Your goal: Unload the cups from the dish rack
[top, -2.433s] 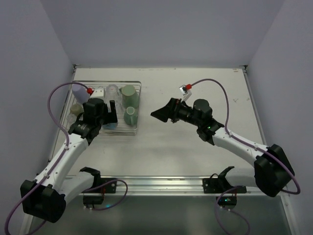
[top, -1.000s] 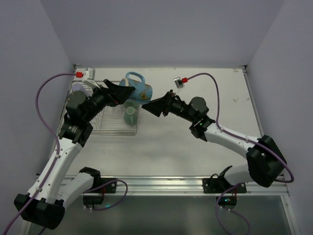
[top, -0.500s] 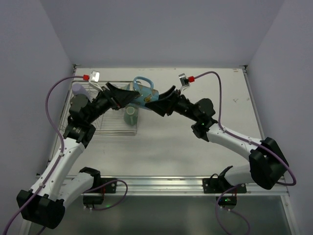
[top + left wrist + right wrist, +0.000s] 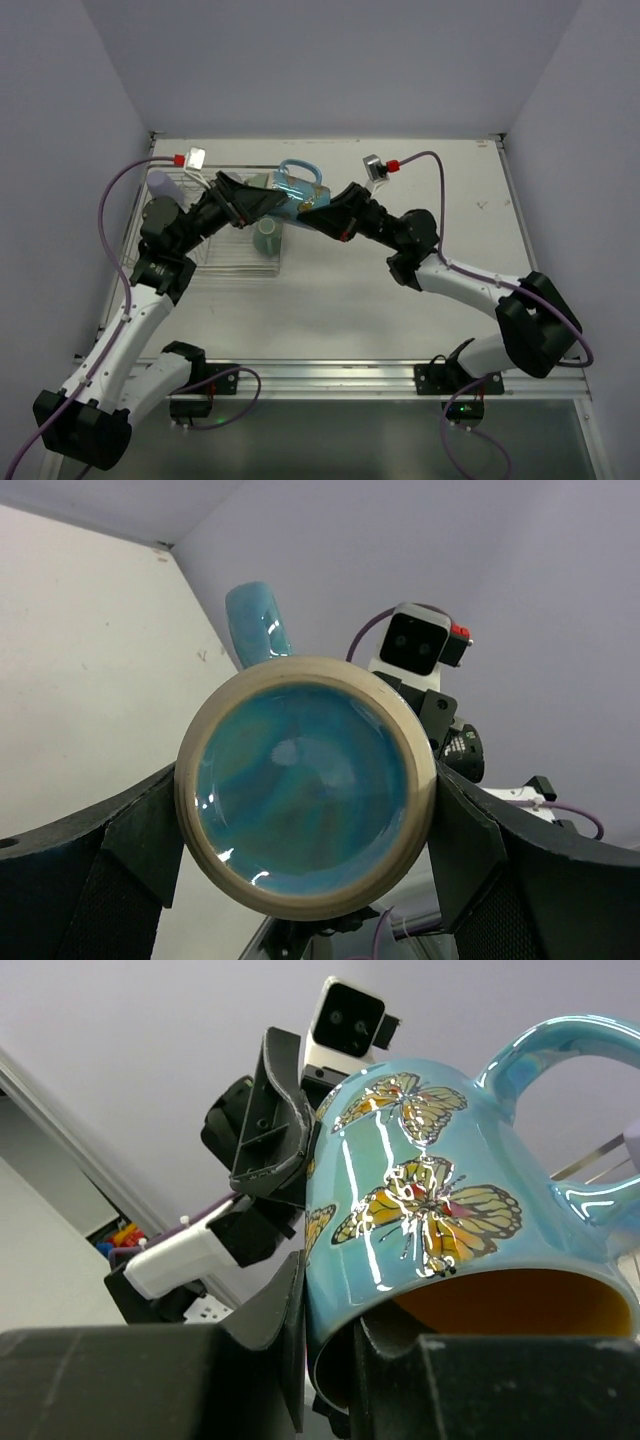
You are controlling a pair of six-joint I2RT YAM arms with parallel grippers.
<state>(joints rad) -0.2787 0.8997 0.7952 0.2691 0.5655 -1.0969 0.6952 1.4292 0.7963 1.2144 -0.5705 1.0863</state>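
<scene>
A blue mug point(image 4: 296, 194) with orange butterflies and an orange inside hangs in the air over the right end of the dish rack point(image 4: 215, 258), handle up. My right gripper point(image 4: 314, 212) is shut on its rim, one finger point(image 4: 285, 1310) outside the wall and one point(image 4: 400, 1348) inside. My left gripper point(image 4: 262, 203) is open, its fingers flanking the mug's base point(image 4: 305, 800). A mint-green mug point(image 4: 266, 237) and a lavender cup point(image 4: 160, 181) stand in the rack; my left arm hides the other cups.
The rack sits at the table's far left, close to the left wall. Bare white table point(image 4: 400, 300) spreads to the right of it. A metal rail point(image 4: 330, 375) runs along the near edge by the arm bases.
My right gripper has closed on the mug's rim, and my left jaws have widened off the mug's base. Both arms had met over the rack's right end with the mug lifted out.
</scene>
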